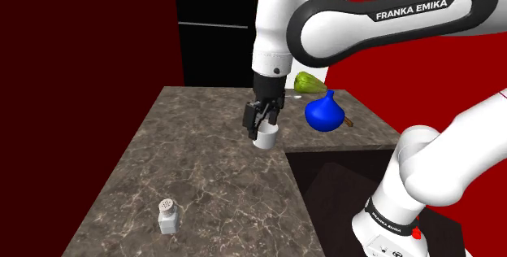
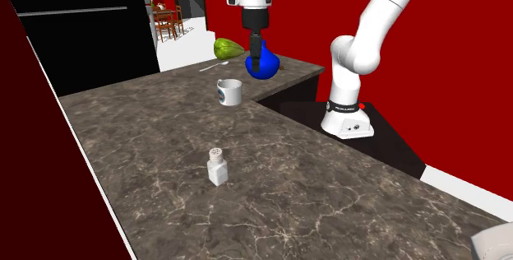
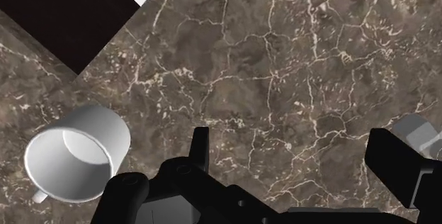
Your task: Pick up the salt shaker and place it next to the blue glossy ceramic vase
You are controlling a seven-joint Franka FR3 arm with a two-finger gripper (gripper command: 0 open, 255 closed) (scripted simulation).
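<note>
We're over a smooth, marble-veined brown counter [image 1: 203, 174]; the blue vase [image 1: 325, 113] gleams glossy, the white mug [image 1: 265, 139] looks matt.

In my shoulder view, the salt shaker [image 1: 167, 215] stands on the counter [image 1: 203, 174] at lower left, well apart from the mug [image 1: 265, 139] at mid-frame. The vase [image 1: 325, 112] sits to the right of the mug, and a rounded fruit [image 1: 309, 83] lies behind the vase, toward the counter's far edge at upper centre.
</note>
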